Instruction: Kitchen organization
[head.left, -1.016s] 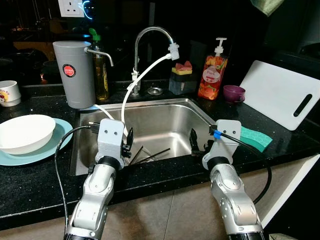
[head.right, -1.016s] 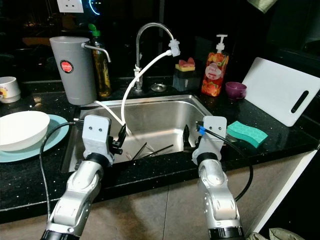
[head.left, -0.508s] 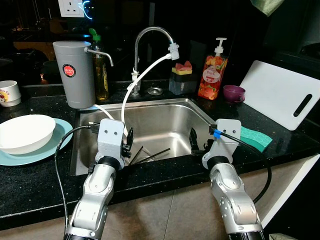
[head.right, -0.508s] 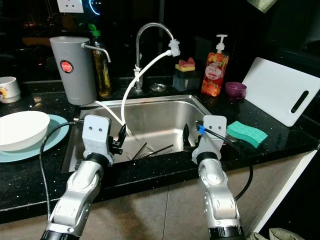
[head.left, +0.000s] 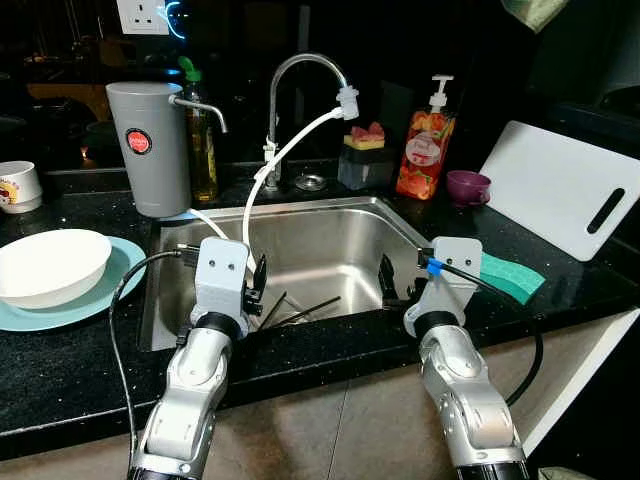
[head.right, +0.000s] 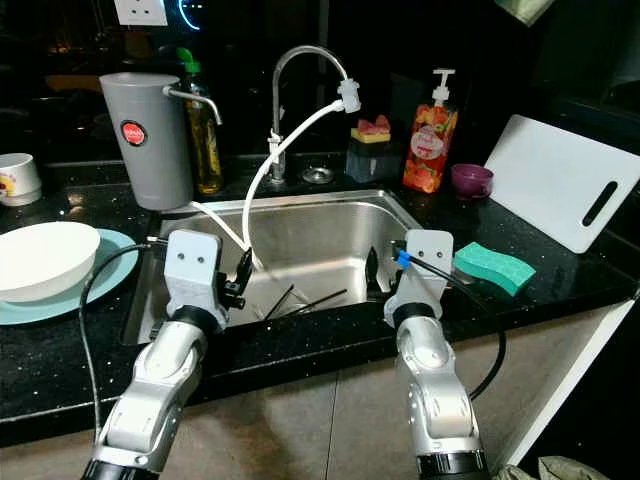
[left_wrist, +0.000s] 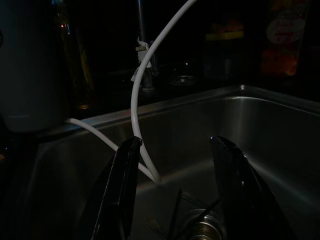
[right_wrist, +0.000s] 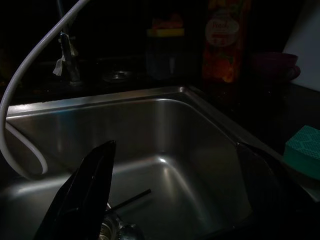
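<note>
A mug (head.left: 18, 187) with a printed motif too small to read stood at the far left of the black speckled countertop (head.left: 70, 370), behind a white bowl (head.left: 48, 266) resting on a pale blue plate (head.left: 105, 290). Next along, a grey dispenser (head.left: 148, 148) carried a round red badge whose wording could not be made out, with an amber bottle (head.left: 204, 150) just behind it and a wall socket (head.left: 142, 15) above in the dark room.

The left gripper (left_wrist: 172, 195) hung over the near left part of the stainless steel sink (head.left: 330, 225), its fingers spread apart and holding nothing. Dark chopsticks (head.left: 300, 310) lay on the sink floor near the drain, between the two grippers. A white hose (head.left: 285, 155) looped from the curved tap (head.left: 300, 70) down into the basin.

The right gripper (right_wrist: 175, 195) hovered at the near right part of the sink, its fingers wide apart and empty. Behind the sink stood a sponge holder (head.left: 362, 160) and an orange pump bottle (head.left: 427, 150) with a fruit label, its lettering unreadable. Further right sat a small purple cup (head.left: 467, 186), a green sponge (head.left: 508, 275) at the counter edge beside the right wrist, and a white cutting board (head.left: 565, 190) leaning at the far right.
</note>
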